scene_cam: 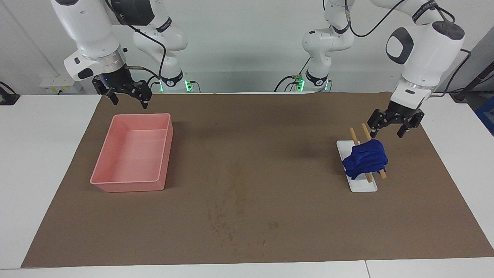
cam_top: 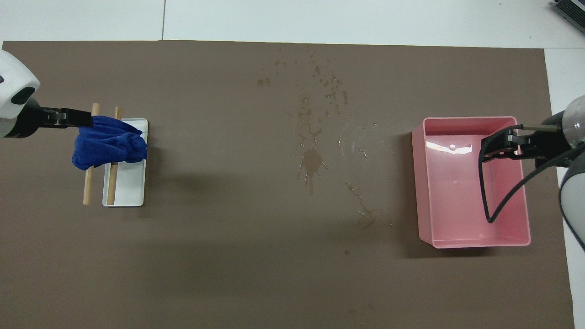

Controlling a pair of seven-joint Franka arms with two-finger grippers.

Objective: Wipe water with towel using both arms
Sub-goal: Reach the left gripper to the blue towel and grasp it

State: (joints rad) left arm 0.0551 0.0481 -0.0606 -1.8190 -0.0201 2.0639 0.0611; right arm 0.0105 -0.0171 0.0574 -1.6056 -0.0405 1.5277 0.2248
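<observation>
The blue towel (scene_cam: 364,159) lies bunched over two wooden rods (scene_cam: 352,135) on a small white tray (scene_cam: 362,186), toward the left arm's end of the mat; it also shows in the overhead view (cam_top: 109,144). The water (cam_top: 313,162) is a streaky patch with scattered drops at the mat's middle, faint in the facing view (scene_cam: 235,200). My left gripper (scene_cam: 386,135) hangs open in the air well above the towel's robot-side edge, apart from it, and also shows in the overhead view (cam_top: 75,118). My right gripper (scene_cam: 129,102) waits open and empty over the pink tray's robot-side rim.
The pink tray (scene_cam: 131,186) stands empty toward the right arm's end of the mat, and the right gripper (cam_top: 502,148) shows over it in the overhead view. The brown mat (scene_cam: 270,135) covers most of the white table.
</observation>
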